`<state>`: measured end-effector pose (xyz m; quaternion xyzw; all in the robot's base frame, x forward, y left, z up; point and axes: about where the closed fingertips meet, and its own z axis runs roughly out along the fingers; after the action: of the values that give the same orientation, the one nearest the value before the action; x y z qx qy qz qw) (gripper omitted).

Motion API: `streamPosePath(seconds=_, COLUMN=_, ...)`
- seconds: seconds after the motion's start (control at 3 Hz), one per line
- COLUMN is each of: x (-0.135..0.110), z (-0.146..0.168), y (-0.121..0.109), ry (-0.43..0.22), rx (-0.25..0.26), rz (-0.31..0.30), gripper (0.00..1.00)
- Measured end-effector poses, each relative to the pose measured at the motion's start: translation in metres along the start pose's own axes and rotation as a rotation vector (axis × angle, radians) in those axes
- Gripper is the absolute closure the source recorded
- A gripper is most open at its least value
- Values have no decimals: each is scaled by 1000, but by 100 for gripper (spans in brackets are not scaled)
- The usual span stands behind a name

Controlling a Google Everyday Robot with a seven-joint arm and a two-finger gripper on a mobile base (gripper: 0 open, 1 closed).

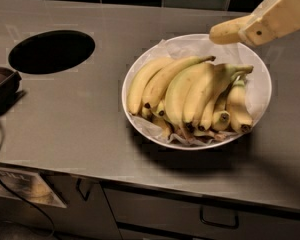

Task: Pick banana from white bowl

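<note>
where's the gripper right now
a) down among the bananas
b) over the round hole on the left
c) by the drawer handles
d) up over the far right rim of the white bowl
d: the gripper hangs over the far right rim of the white bowl, apart from the bananas.
</note>
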<state>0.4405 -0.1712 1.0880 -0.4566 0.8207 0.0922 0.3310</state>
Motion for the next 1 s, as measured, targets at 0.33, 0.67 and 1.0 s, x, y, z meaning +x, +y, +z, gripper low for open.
streamPosePath(seconds=0.33, x=-5, z=-1, y=8, ry=-3, rx=-52, rz=-35, gripper=100)
streamPosePath(seconds=0.67, x=-4, z=4, y=16, ry=-5, rx=-116, rz=-67, gripper=100)
streamPosePath(seconds=1.0, x=-2, z=14, y=21, ry=-9, rx=-171, rz=-84, gripper=100)
